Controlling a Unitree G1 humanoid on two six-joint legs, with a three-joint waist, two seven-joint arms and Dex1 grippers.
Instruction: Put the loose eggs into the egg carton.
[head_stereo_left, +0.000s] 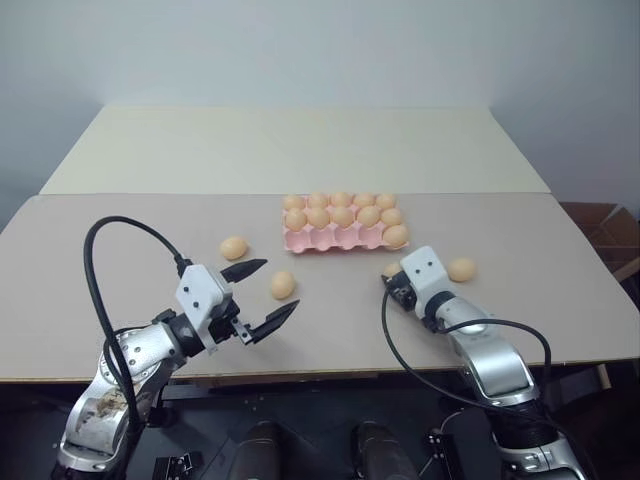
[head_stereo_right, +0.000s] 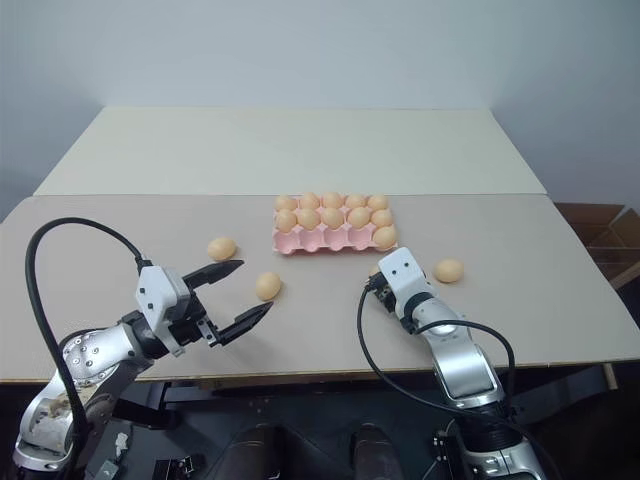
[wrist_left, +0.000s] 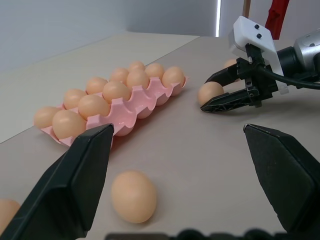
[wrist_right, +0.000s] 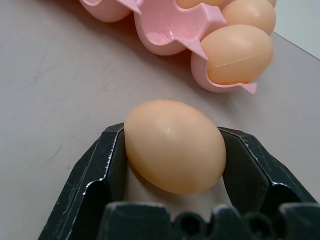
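The right end effector (wrist_right: 172, 150) has its two black fingers (wrist_right: 100, 170) closed around one egg (wrist_right: 175, 145). This egg sits on the bench (head_stereo_left: 150, 220), just in front of the pink egg carton (head_stereo_left: 340, 238). The fingers touch it on both sides, so I think the egg is grasped but not yet lifted.

The left end effector (head_stereo_left: 262, 295) is wide open and holds nothing. It hangs over the bench near another loose egg (head_stereo_left: 283, 285). A third loose egg (head_stereo_left: 234, 247) lies a bit farther out on the left, and a fourth (head_stereo_left: 461, 269) lies on the right, beside the right arm.

The carton is mostly full. The back two rows are filled, and the front row has an egg only in its right corner cup (wrist_right: 237, 52). The other front cups look empty.

What could go wrong? The egg is smooth and round, so it could slip out if the fingers hold it too softly. If they squeeze too hard, it could pop out sideways or crack. It might then roll across the bench, maybe to the edge.

The carton is very close. When the egg goes up, it could bump the carton's wavy rim or the corner egg. The carton looks light, so a bump could push it along.
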